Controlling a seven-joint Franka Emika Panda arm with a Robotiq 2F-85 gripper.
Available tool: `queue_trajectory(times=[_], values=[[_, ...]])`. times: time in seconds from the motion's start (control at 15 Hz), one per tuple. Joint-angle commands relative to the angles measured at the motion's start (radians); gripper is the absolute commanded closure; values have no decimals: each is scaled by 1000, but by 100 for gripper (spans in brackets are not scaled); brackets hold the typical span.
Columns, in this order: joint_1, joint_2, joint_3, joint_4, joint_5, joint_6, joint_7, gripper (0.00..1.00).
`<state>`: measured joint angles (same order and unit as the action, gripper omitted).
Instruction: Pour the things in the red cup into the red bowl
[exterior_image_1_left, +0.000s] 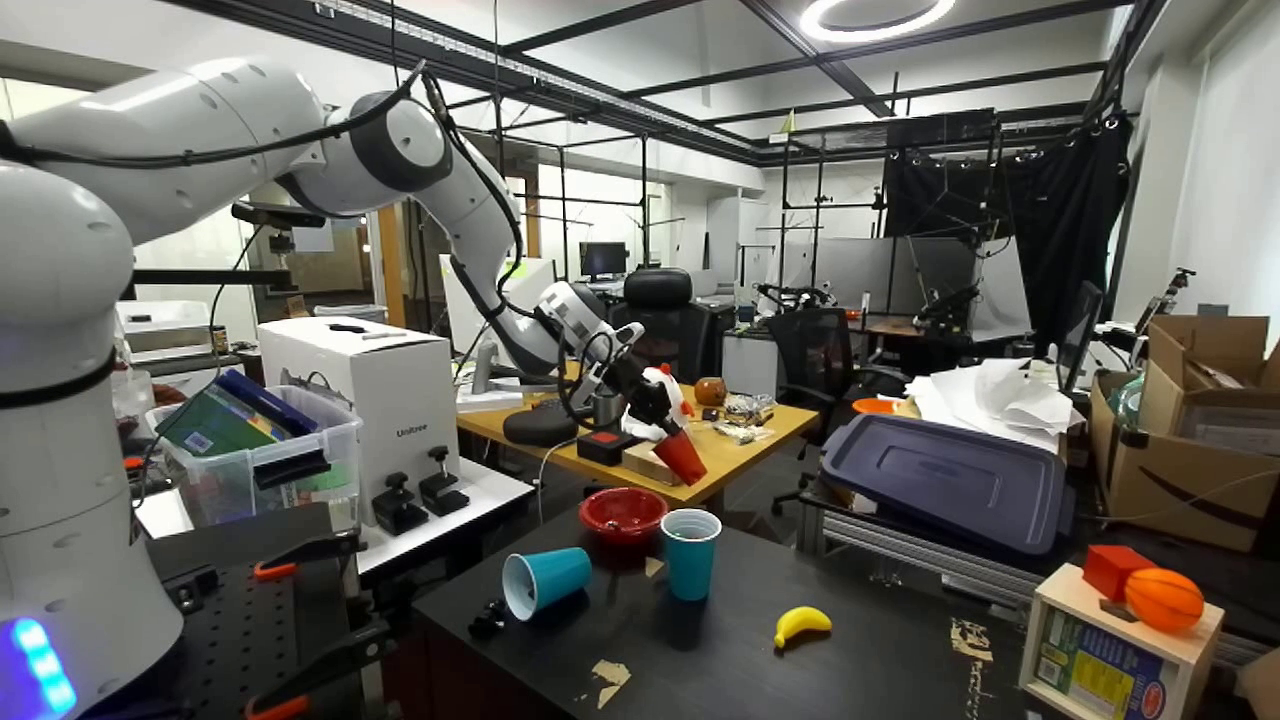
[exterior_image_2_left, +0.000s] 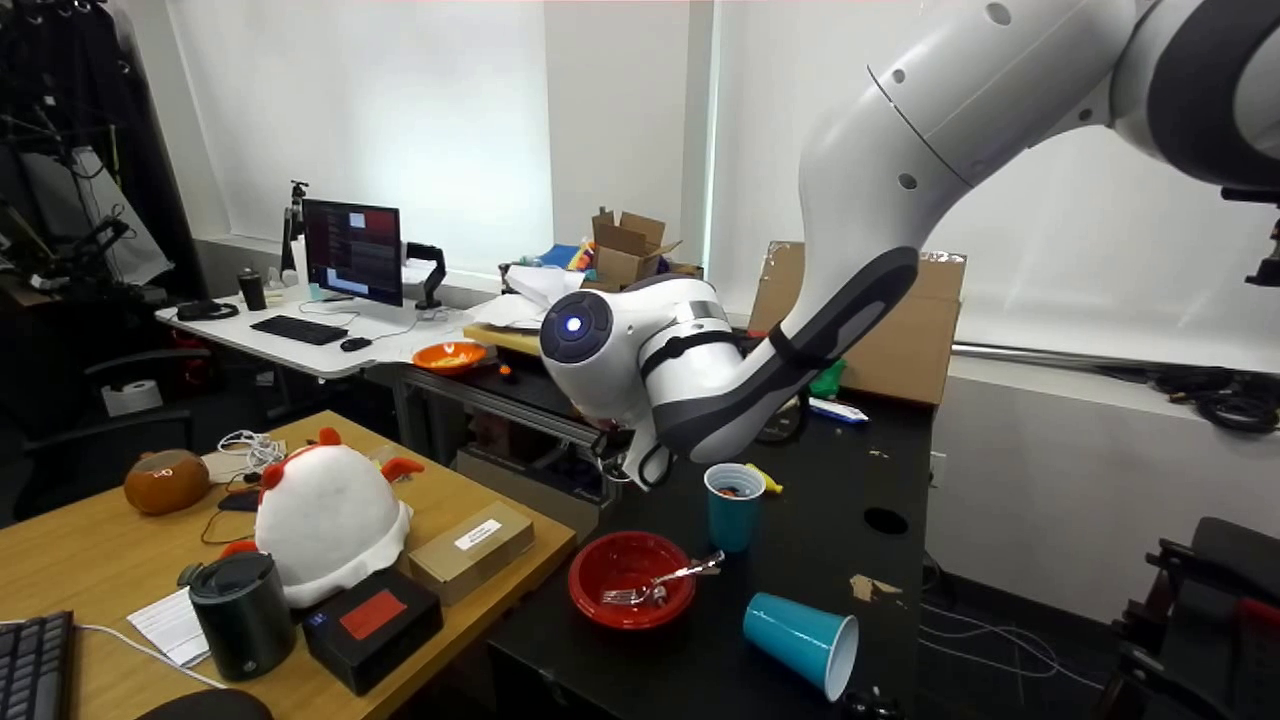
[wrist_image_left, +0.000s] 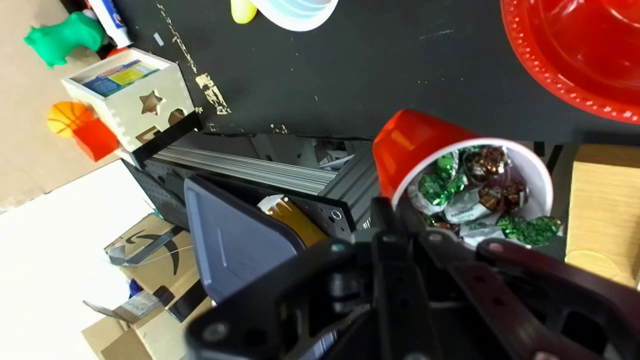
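Claw (wrist_image_left: 400, 218) grips the tilted red cup (wrist_image_left: 422, 142) at its rim, wrapped sweets (wrist_image_left: 467, 202) inside; farther right in the wrist view, apart from it, sits the red bowl (wrist_image_left: 585, 60). Grasping looks done; carrying over and pouring seem left.

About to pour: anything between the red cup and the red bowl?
Nothing visible: between the red cup and red bowl, the wrist view shows black tabletop and its edge. The upright blue cup stands beside the bowl, off that line.

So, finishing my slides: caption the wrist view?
Gripper holding a tilted red cup of twist-wrapped candies, red bowl at upper right.
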<state>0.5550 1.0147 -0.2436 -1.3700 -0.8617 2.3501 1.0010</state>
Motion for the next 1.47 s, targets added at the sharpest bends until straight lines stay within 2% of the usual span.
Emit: queue_trajectory(times=[0.0, 0.6, 1.4], values=[[0, -24, 16, -21, -75, -2, 75, 99], [-2, -53, 65, -82, -264, -22, 246, 99], [-25, -89, 159, -175, -475, -100, 372, 99]])
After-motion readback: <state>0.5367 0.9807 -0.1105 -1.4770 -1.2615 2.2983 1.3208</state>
